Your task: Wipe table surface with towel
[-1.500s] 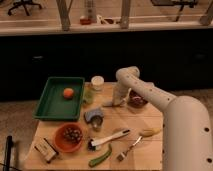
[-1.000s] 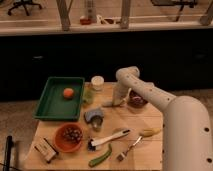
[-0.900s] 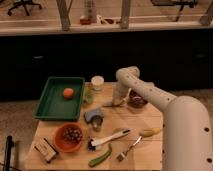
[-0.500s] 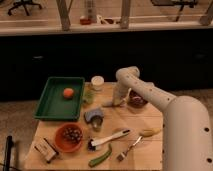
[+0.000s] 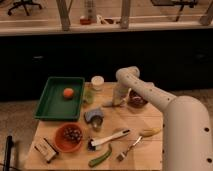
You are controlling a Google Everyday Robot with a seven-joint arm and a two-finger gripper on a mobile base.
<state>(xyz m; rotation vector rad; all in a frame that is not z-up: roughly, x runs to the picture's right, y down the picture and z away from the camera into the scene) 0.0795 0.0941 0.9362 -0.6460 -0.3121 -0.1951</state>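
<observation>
Broadly, the table surface (image 5: 142, 117) fills the lower middle of the view, light tan planks under everything else. My gripper (image 5: 114, 102) is down on its far middle part, just left of a dark bowl (image 5: 136, 97); whether it is clenched or released I cannot tell. A small pale scrap (image 5: 107, 104) lies at its tip. Further left stand a green cup (image 5: 89, 95) and a white jar (image 5: 97, 81), then a green tray (image 5: 55, 107) holding an orange fruit (image 5: 68, 93). Nearer the front lie a grey-blue object (image 5: 94, 116), an orange bowl (image 5: 69, 136) of dark fruit, a white-handled brush (image 5: 109, 138), a banana (image 5: 150, 132), a fork (image 5: 129, 149) and a small box (image 5: 46, 149).
</observation>
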